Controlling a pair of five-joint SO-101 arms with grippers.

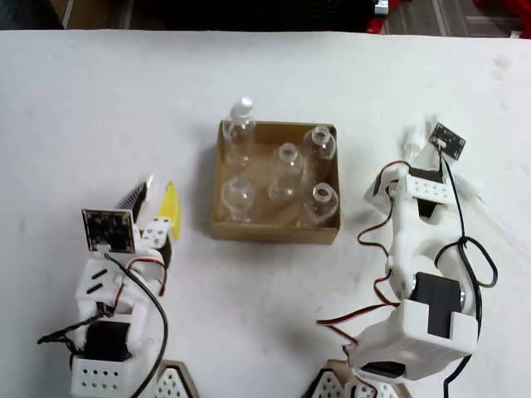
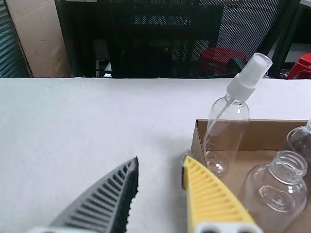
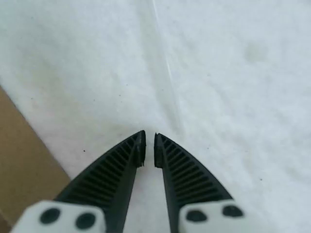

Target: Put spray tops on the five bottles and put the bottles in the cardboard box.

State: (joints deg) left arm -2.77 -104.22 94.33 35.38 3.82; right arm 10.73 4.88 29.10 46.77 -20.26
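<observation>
All five bottles stand in the cardboard box (image 1: 274, 233) at the middle of the high view. Only the bottle (image 1: 238, 133) in the box's upper-left corner wears a spray top, so four necks are open, among them the centre bottle (image 1: 287, 170).

The step in hand looks like fetching the next spray top. The right claw (image 3: 149, 144) is low over the table (image 1: 99, 99) right of the box, its black fingers pressed almost together with a sliver of gap. A thin clear dip tube (image 3: 167, 73) lies on the table and runs away from the tips. I cannot tell whether the tube is pinched. At that arm's end, a small white piece (image 1: 409, 139) is probably the sprayer head.

To do this well, grip the head rather than the bendy tube. Lift until the tube hangs straight, then thread it into one open neck before pressing down.

The left claw (image 2: 160, 162), grey and yellow fingers spread and empty, is just left of the box. It is well placed to steady a bottle, since the light bottles could tip.
</observation>
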